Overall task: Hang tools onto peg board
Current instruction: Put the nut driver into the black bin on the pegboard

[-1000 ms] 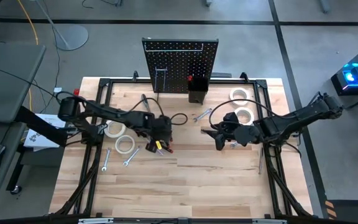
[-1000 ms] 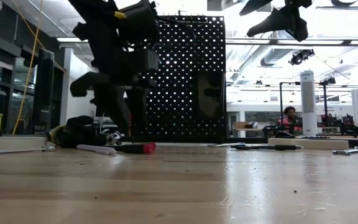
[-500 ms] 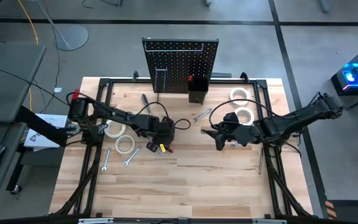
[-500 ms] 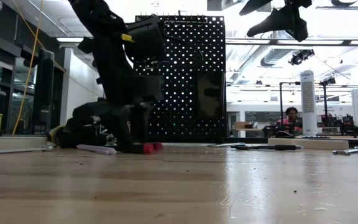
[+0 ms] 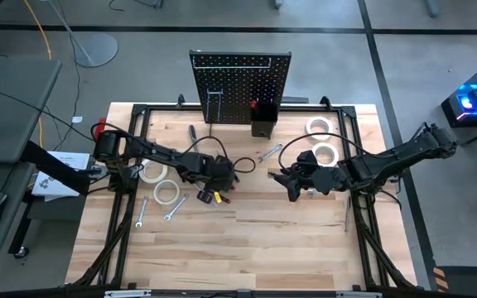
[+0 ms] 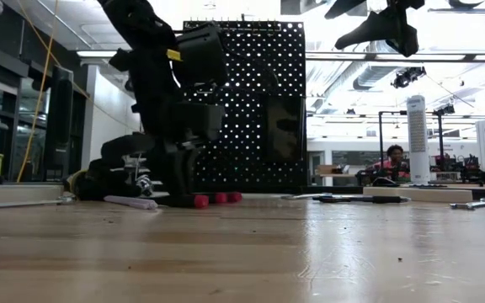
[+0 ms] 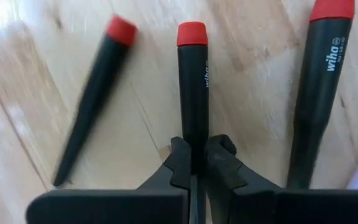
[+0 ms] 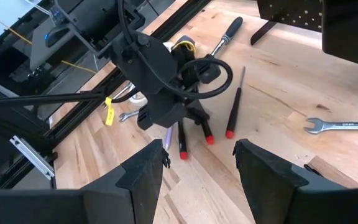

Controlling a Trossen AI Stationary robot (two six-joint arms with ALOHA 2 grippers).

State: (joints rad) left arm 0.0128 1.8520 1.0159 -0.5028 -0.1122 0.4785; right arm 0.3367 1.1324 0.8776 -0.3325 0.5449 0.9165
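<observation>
Three black screwdrivers with red end caps lie side by side on the wooden table. My left gripper (image 7: 192, 152) stands over them (image 5: 214, 189), shut on the middle screwdriver (image 7: 192, 87). The others lie to either side (image 7: 92, 106) (image 7: 322, 93). My right gripper (image 8: 197, 171) hangs open above the table's right middle (image 5: 292, 184), holding nothing. The black peg board (image 5: 240, 87) stands upright at the far edge. White tape rolls (image 5: 166, 192) (image 5: 327, 153) and silver wrenches (image 5: 175, 209) (image 5: 269, 153) lie flat on the table. My left gripper pinches the middle screwdriver's black handle (image 7: 192, 127) between its two fingers (image 7: 179, 163), at the part away from the red cap (image 7: 192, 32). The fingers come steeply from above, one on each side of the handle. The screwdriver lies flat on the table.
A larger black-handled tool (image 8: 229, 31) lies near the peg board's foot. A small black bin (image 5: 262, 126) hangs on the board's lower right. A black frame (image 5: 139, 112) rims the table. A person (image 6: 391, 160) sits far behind the table.
My left gripper has come down onto the table over the screwdrivers, tipped steeper, and shut on the middle screwdriver's handle. My right gripper has kept still.
</observation>
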